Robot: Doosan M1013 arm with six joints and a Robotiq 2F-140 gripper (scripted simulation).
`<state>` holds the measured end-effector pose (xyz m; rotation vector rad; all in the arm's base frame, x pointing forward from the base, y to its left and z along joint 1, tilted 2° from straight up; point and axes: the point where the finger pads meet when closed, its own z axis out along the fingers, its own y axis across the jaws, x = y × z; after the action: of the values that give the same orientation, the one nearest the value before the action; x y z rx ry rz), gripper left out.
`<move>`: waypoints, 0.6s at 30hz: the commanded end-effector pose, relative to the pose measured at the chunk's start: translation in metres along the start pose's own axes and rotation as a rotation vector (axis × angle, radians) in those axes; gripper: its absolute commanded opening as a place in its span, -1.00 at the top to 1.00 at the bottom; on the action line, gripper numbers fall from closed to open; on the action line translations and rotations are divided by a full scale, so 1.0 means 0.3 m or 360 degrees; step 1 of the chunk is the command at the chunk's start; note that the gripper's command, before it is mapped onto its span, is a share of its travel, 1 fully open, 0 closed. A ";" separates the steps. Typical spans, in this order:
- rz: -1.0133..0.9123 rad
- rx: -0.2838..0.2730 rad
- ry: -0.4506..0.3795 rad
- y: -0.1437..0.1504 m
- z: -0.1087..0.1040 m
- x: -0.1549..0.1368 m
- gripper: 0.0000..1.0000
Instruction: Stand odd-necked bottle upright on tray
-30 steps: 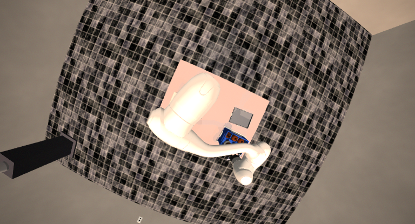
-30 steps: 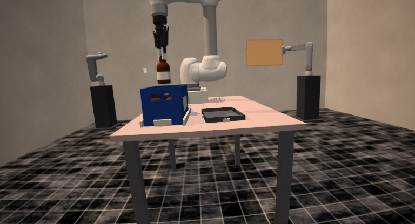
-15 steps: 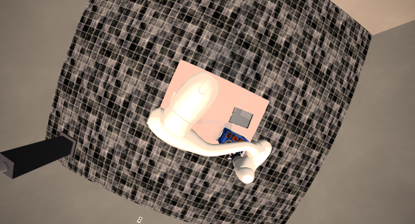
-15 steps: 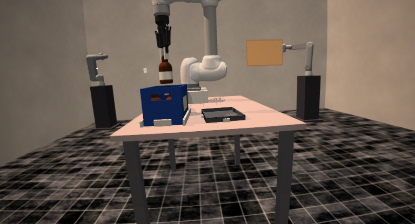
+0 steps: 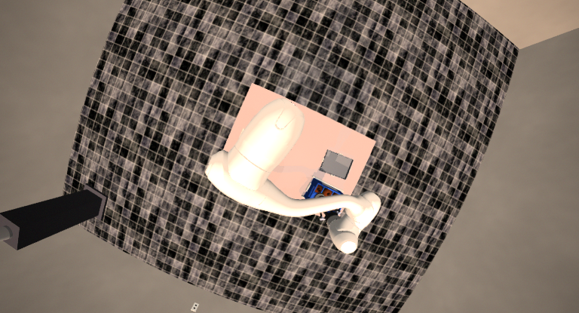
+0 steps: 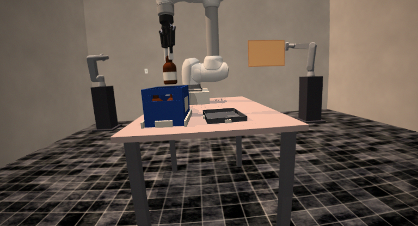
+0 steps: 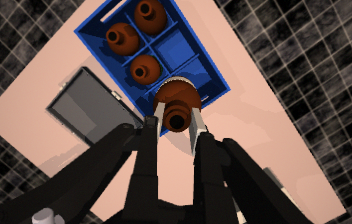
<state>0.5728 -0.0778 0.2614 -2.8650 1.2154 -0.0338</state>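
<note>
While it hangs above the crate, held bottle: brown, pale-labelled (image 6: 170, 75) (image 7: 178, 95), near upright.
End effector (image 6: 167, 53) (image 7: 177, 115): pinching that bottle by its neck.
Crate (image 5: 313, 186) (image 6: 166, 113) (image 7: 217, 82): blue, on the bench (image 5: 311, 124) (image 6: 263, 119) (image 7: 287, 145), three bottles visible inside.
Tray (image 5: 336, 164) (image 6: 225, 119) (image 7: 84, 107): dark, beside the crate, no bottle on it.
Likely handling: stiff, smooth, perhaps breakable; weight below the grip could swing it.
Best hold: squarely round the neck, set down slowly.
Odd neck: cannot tell.

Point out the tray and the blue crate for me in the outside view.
tray (image 6: 224, 120): exterior view, its front wall.
blue crate (image 6: 163, 111): exterior view, its front wall below the opening.
</note>
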 end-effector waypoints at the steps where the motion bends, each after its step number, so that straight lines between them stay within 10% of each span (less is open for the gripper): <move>1: 0.0000 0.0000 0.0000 -0.013 0.000 -0.008 1.00; 18: 0.0000 0.0000 0.0000 -0.091 0.000 -0.056 1.00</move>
<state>0.5798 -0.0506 0.2621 -2.8650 1.2154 -0.0339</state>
